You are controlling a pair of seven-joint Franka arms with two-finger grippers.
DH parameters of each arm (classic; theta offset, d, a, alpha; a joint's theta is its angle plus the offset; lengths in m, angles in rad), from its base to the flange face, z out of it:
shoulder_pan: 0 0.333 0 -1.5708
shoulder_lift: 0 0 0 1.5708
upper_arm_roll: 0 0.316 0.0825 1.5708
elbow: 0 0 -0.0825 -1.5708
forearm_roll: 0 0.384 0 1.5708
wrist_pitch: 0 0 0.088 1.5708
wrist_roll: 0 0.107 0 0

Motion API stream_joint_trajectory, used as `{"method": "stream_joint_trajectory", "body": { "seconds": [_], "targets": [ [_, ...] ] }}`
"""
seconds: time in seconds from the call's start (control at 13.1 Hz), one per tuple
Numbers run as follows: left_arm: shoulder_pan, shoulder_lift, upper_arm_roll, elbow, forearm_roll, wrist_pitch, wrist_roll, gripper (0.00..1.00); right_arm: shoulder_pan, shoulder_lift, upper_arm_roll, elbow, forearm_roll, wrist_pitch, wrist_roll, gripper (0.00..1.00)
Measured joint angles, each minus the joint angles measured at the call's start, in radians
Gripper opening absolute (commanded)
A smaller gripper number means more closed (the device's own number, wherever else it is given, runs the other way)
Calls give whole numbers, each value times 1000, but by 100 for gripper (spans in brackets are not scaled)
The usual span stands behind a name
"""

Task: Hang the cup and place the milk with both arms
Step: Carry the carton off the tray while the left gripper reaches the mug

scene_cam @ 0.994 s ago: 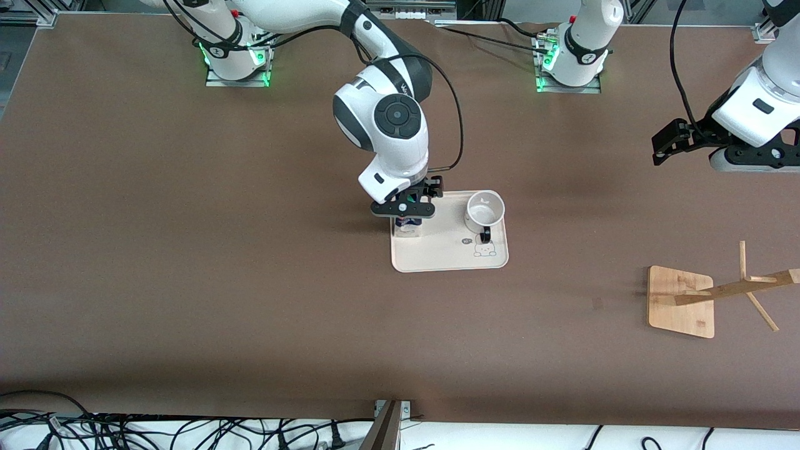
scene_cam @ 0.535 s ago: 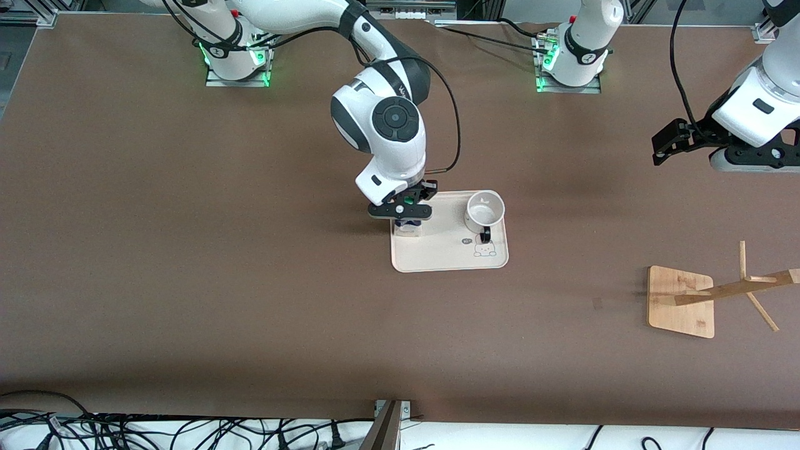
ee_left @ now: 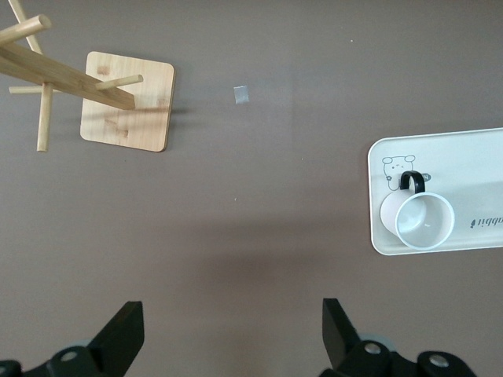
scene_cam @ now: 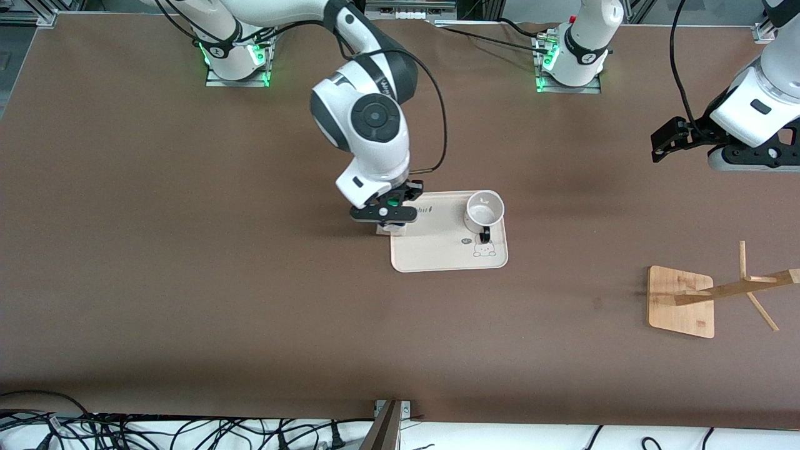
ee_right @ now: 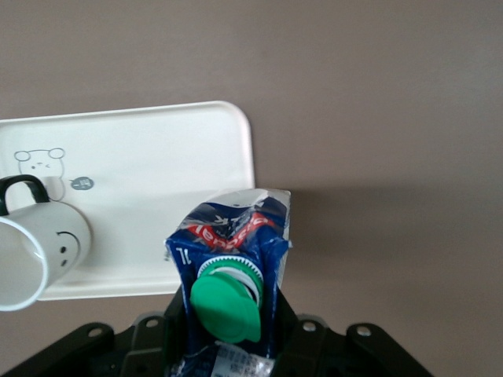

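My right gripper (scene_cam: 386, 220) is shut on the milk (ee_right: 229, 275), a blue and white carton with a green cap, and holds it above the tray's (scene_cam: 437, 256) edge toward the right arm's end. In the front view only the carton's pale underside (scene_cam: 389, 229) shows below the gripper. The cup (scene_cam: 484, 211), white with a black handle, stands upright on the tray; it also shows in the left wrist view (ee_left: 420, 220) and the right wrist view (ee_right: 35, 255). My left gripper (scene_cam: 664, 145) is open and empty, high over the table at the left arm's end.
A bamboo cup rack (scene_cam: 682, 301) with slanted pegs stands on the table at the left arm's end, nearer the front camera than the tray; it also shows in the left wrist view (ee_left: 126, 100). Cables lie along the table's front edge.
My right gripper has lifted the milk off the tray and carried it toward the right arm's end, past the tray's edge. The left arm has barely moved.
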State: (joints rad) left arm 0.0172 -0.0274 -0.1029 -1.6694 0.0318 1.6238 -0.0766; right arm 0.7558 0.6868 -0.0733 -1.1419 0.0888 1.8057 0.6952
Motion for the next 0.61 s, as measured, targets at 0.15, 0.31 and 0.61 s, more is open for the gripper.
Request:
{"method": "stream_joint_trajectory", "body": {
  "seconds": [0.15, 0.31, 0.61],
  "targets": [
    [-1, 1, 0, 0, 0, -5, 0, 100, -59, -37, -3, 0, 0, -37, -84, 42],
    [-3, 8, -2, 0, 0, -18, 0, 100, -130, -67, -5, -2, 1, -63, -191, 42],
    [-14, 34, -12, 0, -2, -103, 0, 100, -284, -122, -13, -91, 27, -77, -404, 43]
  ]
}}
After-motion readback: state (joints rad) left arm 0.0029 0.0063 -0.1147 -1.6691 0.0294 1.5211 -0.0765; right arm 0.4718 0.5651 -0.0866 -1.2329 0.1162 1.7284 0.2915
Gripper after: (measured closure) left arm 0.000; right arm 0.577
